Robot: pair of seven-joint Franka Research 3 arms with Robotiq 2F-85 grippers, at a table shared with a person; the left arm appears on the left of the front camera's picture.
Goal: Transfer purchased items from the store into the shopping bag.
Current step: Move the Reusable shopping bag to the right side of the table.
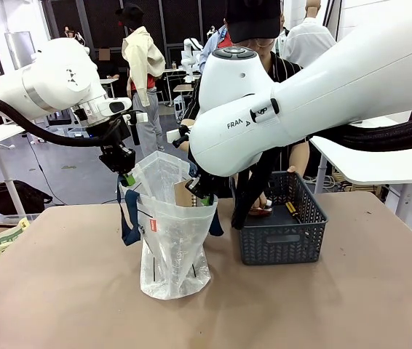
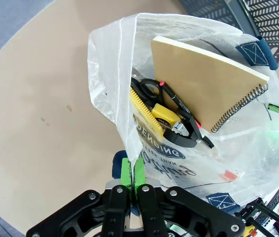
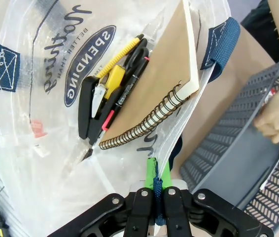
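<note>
The shopping bag [image 1: 173, 240] stands open mid-table, held up between both grippers. My left gripper [image 1: 127, 177] [image 2: 132, 164] is shut on its left rim. At the opposite rim, by a navy strap, my right gripper [image 1: 204, 195] [image 3: 156, 170] is shut on the plastic. Inside the bag lie a tan spiral notebook [image 2: 203, 84] [image 3: 164, 84], black scissors [image 2: 147, 89], a yellow comb-like piece [image 2: 142, 106], a pen [image 2: 179, 106] and a black stapler [image 3: 86, 106]. The store, a dark grey mesh basket [image 1: 282, 243] [image 3: 238, 148], sits right of the bag. A person's hand [image 1: 260, 207] [image 3: 277, 116] reaches into it.
The brown table [image 1: 60, 291] has free room in front and to the left. White tables [image 1: 381, 163] stand behind on both sides. A green-and-white package [image 1: 6, 238] lies off the table's left edge.
</note>
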